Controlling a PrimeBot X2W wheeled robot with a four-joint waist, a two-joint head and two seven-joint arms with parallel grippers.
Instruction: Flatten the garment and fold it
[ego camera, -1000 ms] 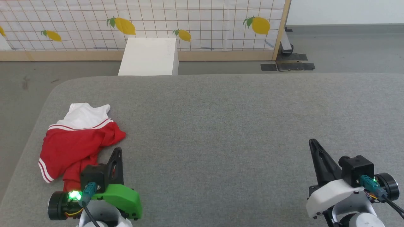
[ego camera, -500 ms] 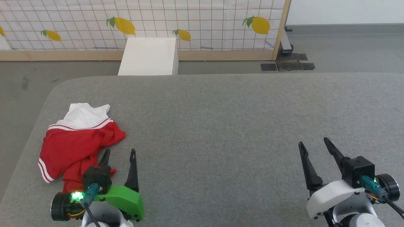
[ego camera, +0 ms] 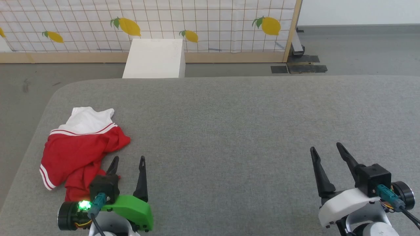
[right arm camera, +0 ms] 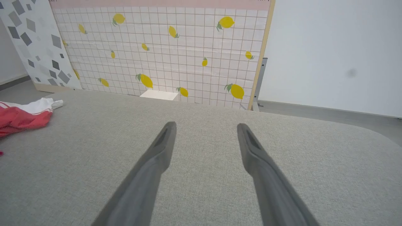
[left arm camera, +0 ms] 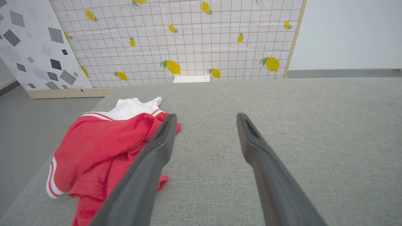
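Note:
The garment (ego camera: 77, 149) lies crumpled near the left edge of the grey table (ego camera: 229, 131): red cloth with a white sleeve at the far end and striped trim. In the left wrist view the garment (left arm camera: 103, 150) sits left of the fingers. My left gripper (ego camera: 128, 159) stands open at the garment's near right corner, its left finger over the red cloth, nothing between the jaws. My right gripper (ego camera: 325, 147) is open over bare table at the lower right, far from the garment (right arm camera: 22, 114), which shows at the left edge of the right wrist view.
A white box (ego camera: 154, 59) stands on the floor behind the table, before a lemon-patterned grid screen (ego camera: 197, 23) with a wooden frame. Grey floor lies left of the table's rounded corner.
Both grippers were shut a second ago and now stand open. The left gripper has shifted slightly right and nearer. The garment has not moved.

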